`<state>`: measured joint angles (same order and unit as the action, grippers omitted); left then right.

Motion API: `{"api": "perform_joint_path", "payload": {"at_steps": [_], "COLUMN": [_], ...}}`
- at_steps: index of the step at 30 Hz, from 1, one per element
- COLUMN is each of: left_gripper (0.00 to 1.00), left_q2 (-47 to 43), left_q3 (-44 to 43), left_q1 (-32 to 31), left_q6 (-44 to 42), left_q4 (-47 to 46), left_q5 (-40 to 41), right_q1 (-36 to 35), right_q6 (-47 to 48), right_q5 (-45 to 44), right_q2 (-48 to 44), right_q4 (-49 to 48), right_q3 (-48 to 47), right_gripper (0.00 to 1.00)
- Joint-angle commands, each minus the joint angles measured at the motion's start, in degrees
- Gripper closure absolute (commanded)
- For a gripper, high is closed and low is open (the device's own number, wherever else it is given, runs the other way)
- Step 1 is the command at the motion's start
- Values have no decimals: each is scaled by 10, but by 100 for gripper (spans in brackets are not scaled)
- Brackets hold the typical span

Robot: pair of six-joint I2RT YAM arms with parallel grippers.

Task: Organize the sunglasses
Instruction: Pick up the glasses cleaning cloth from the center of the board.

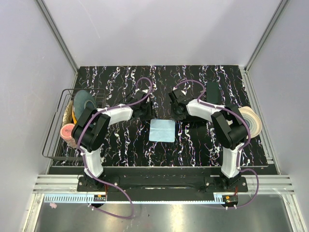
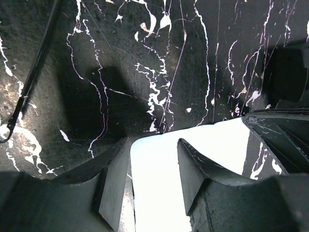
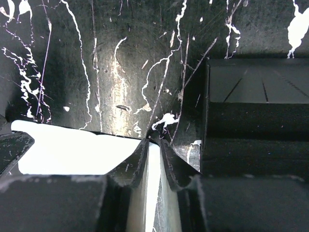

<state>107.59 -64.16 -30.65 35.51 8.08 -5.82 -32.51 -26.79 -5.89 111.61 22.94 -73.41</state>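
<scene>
I have the pale blue cloth [image 1: 161, 130] lying flat mid-frame on the marbled black counter [image 1: 125, 145], with both arms reaching to its upper edge. My left claw [image 2: 153, 145] stands open, its fingers [image 2: 113, 179] astride the cloth's upper-left corner. My right claw [image 3: 153, 145] is closed down on the upper-right edge, with only a sliver of cloth showing between the tips. A dark case [image 1: 212, 91] sits in the upper right. I cannot pick out the sunglasses against the dark surface.
</scene>
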Motion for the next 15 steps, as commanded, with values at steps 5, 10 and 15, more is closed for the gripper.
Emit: {"api": "perform_joint_path", "payload": {"at_steps": [5,10,15], "left_gripper": [55,59,61], "left_q2": [16,16,15], "left_q3": [-4,-4,5], "left_q1": [-5,-7,-9], "left_q6": [-8,-15,-21], "left_q4": [30,36,41], "left_q5": [-7,-9,-6], "right_q1": [-3,-3,-3], "right_q6": [6,5,5], "right_q5": [12,12,14], "right_q2": [4,4,2], "right_q4": [17,17,18], "right_q3": [-15,-14,-13], "right_gripper": [85,90,92]}}
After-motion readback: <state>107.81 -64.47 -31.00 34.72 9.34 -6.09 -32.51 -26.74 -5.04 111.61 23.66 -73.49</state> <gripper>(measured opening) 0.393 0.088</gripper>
